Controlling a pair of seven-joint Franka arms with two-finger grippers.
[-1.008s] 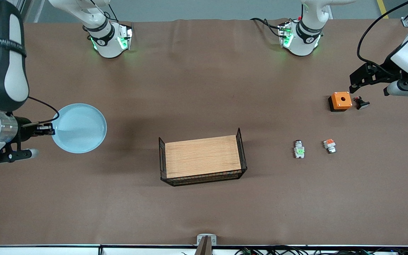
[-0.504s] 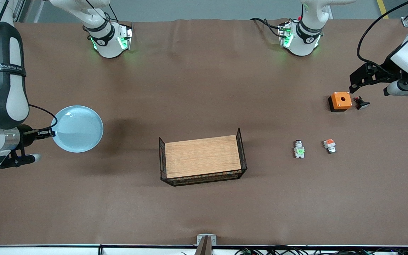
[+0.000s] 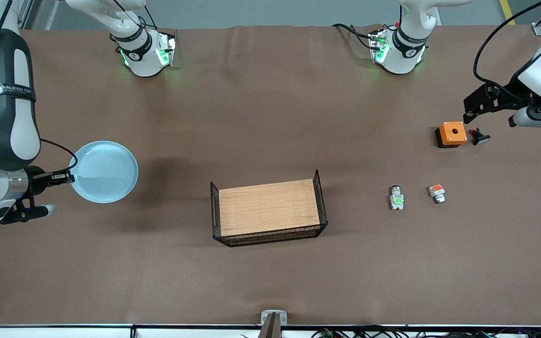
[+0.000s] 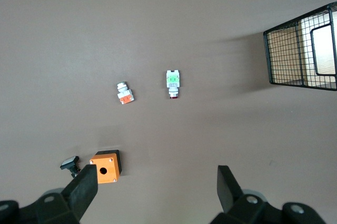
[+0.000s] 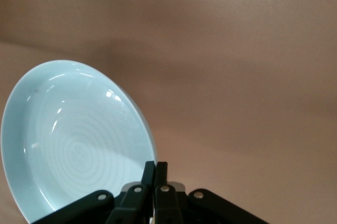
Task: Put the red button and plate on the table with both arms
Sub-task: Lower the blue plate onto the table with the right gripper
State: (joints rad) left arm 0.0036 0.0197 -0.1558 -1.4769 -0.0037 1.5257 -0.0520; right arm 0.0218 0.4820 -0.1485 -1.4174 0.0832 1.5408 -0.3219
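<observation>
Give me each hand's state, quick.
Left hand: open, holding nothing, over the table.
Right hand: shut on the plate rim.

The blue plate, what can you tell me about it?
The plate is round, pale light-blue and shallow, with a raised rim and a glossy face showing faint rings. It looks ceramic. The right gripper has its jaws shut on the rim, holding it over the table at the right arm's end. Nothing lies in it.

Wooden board (image 3: 269, 207) framed in black wire at mid-table, orange box (image 3: 452, 134) close beside small black button (image 3: 479, 137) toward the left arm's end, orange-centred switch part (image 3: 437, 193) nearer the front camera
</observation>
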